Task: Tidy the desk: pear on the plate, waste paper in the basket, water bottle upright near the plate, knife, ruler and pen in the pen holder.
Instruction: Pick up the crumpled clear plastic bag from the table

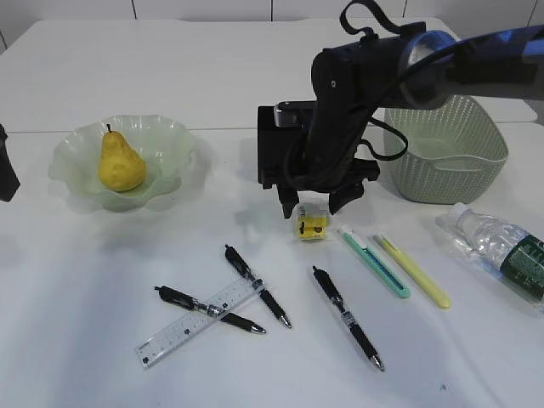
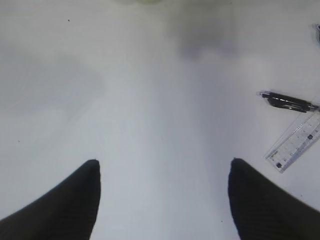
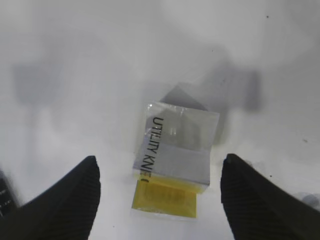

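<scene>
**One wrapper under the right arm, pens not yet sorted**

Exterior view: the right end effector [image 1: 322, 201] hangs spread just above the waste paper [image 1: 311, 224] on the worktop [image 1: 85, 340], between the pen holder [image 1: 276, 153] and the basket [image 1: 446, 149]. The pear [image 1: 120, 161] sits on the plate [image 1: 127, 161]; the water bottle [image 1: 501, 251] lies on its side.

Left wrist view: the left end effector [image 2: 164, 187] is spread over bare worktop, the ruler [image 2: 296, 142] off to one side.

Right wrist view: the wrapper lies between the fingers [image 3: 70, 195] — folded and slick, so a shallow pinch may slide it away or pinch nothing.
</scene>
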